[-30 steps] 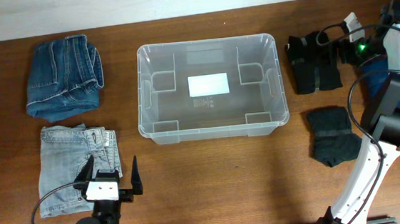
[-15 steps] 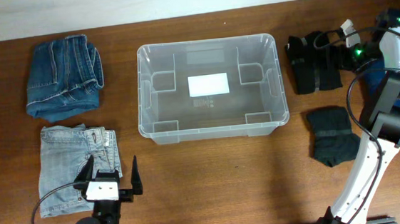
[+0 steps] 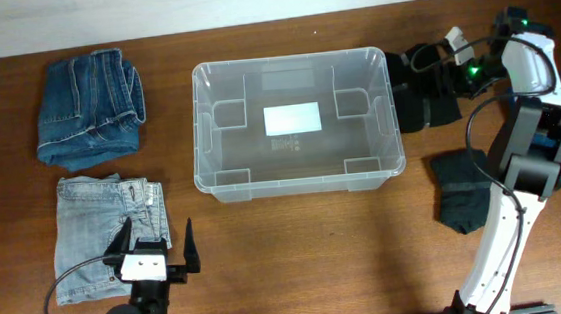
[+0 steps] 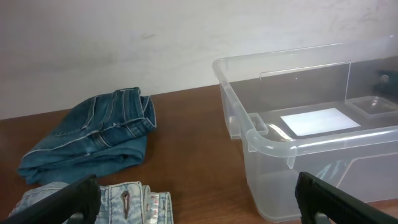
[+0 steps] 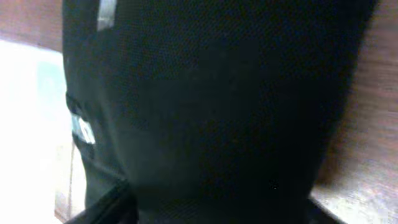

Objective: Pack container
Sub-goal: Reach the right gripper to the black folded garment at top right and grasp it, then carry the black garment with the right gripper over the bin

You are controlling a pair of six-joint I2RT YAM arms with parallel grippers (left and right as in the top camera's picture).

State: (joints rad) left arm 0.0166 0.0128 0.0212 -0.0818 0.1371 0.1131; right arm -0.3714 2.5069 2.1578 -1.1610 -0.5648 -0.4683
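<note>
Bearing the container (image 3: 250,154), wooden table (image 3: 298,256) meets wall (image 4: 93,37)

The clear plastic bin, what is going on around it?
The right gripper is at a black folded garment by the right rim of the large clear plastic rectangular container, which is empty. Black fabric fills the right wrist view, so a grip cannot be confirmed. The left gripper waits, jaws open, by folded light blue jeans. Folded dark blue jeans and another black garment lie on the table.

Looks like a robotics lab: plain wooden table (image 3: 298,256), bare white wall (image 4: 124,37), cabled robot arm (image 3: 514,221).
</note>
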